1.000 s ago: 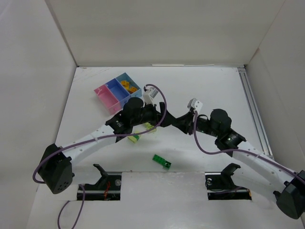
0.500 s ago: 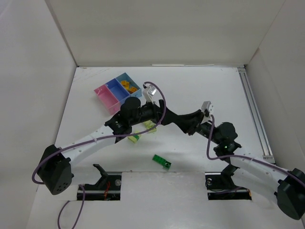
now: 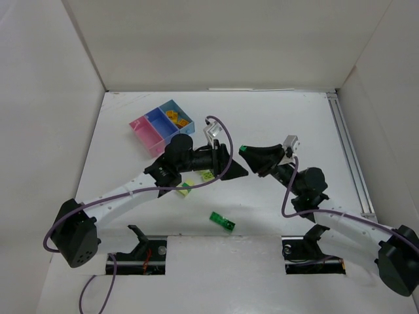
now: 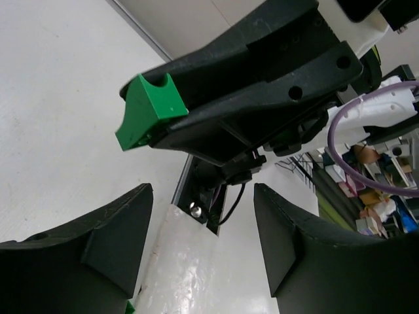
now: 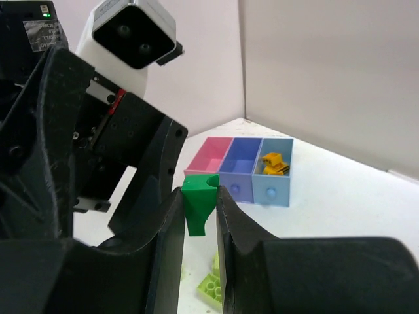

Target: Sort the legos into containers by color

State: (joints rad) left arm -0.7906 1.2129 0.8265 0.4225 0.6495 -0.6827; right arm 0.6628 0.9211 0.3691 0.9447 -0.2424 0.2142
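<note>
My right gripper (image 5: 200, 212) is shut on a small dark green brick (image 5: 198, 199) and holds it above the table; in the top view the gripper (image 3: 247, 153) points left with the brick (image 3: 241, 149) at its tip. My left gripper (image 3: 237, 170) is open and empty, facing the right gripper; its wrist view shows that brick (image 4: 147, 108) above its spread fingers (image 4: 105, 245). The bins (image 3: 160, 124) stand at the back left: pink (image 5: 213, 157), blue (image 5: 242, 163) and light blue (image 5: 276, 183) holding orange-yellow bricks (image 5: 275, 163). Lime bricks (image 3: 206, 174) lie under the left arm.
A pale yellow-with-green brick (image 3: 185, 190) lies beside the left arm. Another dark green brick (image 3: 222, 221) lies near the front edge. White walls enclose the table at the back and on both sides. A metal rail (image 3: 350, 157) runs along the right side.
My right gripper has drawn back and risen with the dark green brick now showing at its tip. My left gripper has swung right and turned to face it.
</note>
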